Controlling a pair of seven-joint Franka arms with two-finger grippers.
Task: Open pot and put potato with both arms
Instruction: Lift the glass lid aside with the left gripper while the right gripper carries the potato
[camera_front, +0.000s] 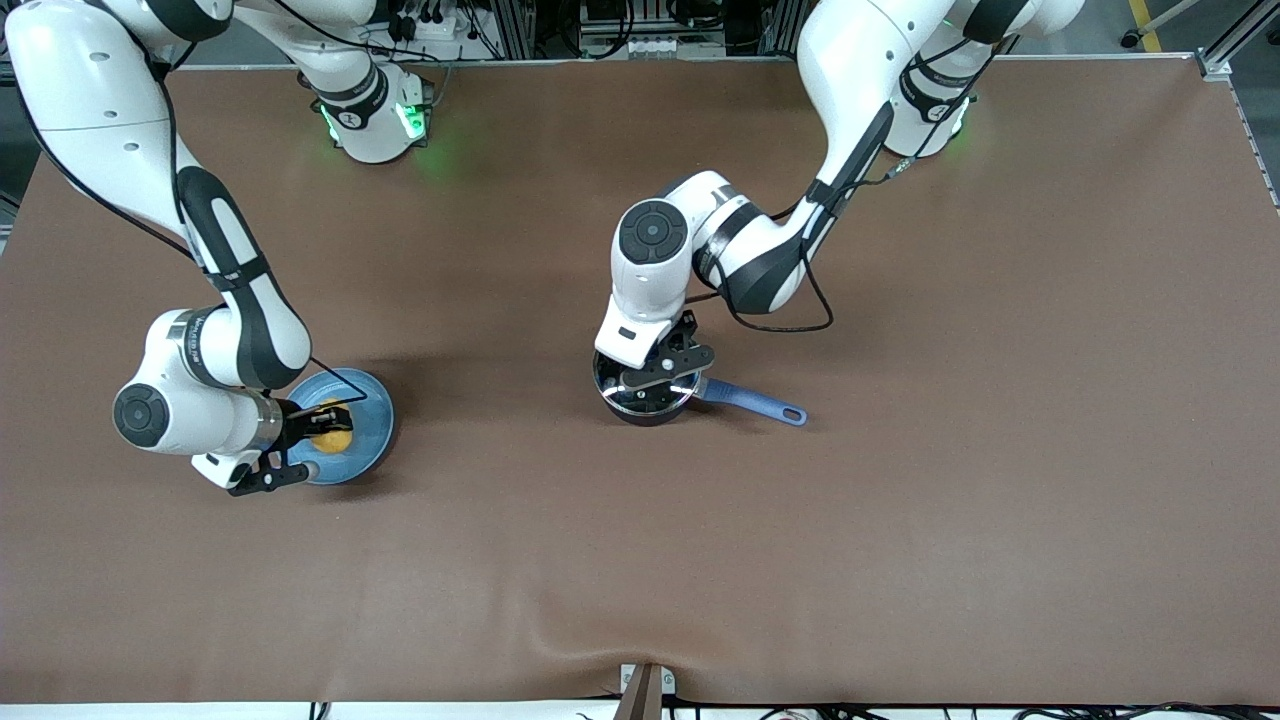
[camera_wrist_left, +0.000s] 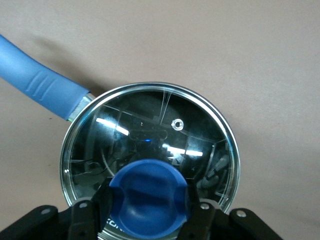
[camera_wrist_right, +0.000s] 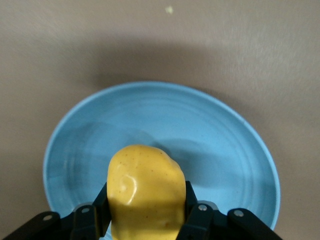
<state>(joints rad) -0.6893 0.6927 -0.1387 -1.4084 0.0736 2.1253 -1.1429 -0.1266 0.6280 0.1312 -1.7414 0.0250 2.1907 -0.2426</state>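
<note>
The black pot (camera_front: 645, 398) stands mid-table with its blue handle (camera_front: 752, 401) pointing toward the left arm's end. A glass lid (camera_wrist_left: 150, 145) with a blue knob (camera_wrist_left: 148, 196) lies on it. My left gripper (camera_wrist_left: 148, 205) is over the pot, its fingers closed on the knob, and it also shows in the front view (camera_front: 662, 372). The yellow potato (camera_wrist_right: 145, 192) is over the light-blue plate (camera_wrist_right: 220, 150). My right gripper (camera_wrist_right: 146, 212) is shut on the potato; both show in the front view, the gripper (camera_front: 318, 432) and the potato (camera_front: 332, 437).
The light-blue plate (camera_front: 365, 400) lies toward the right arm's end of the brown table (camera_front: 900, 520). A small pale crumb (camera_wrist_right: 169, 9) lies on the table near the plate.
</note>
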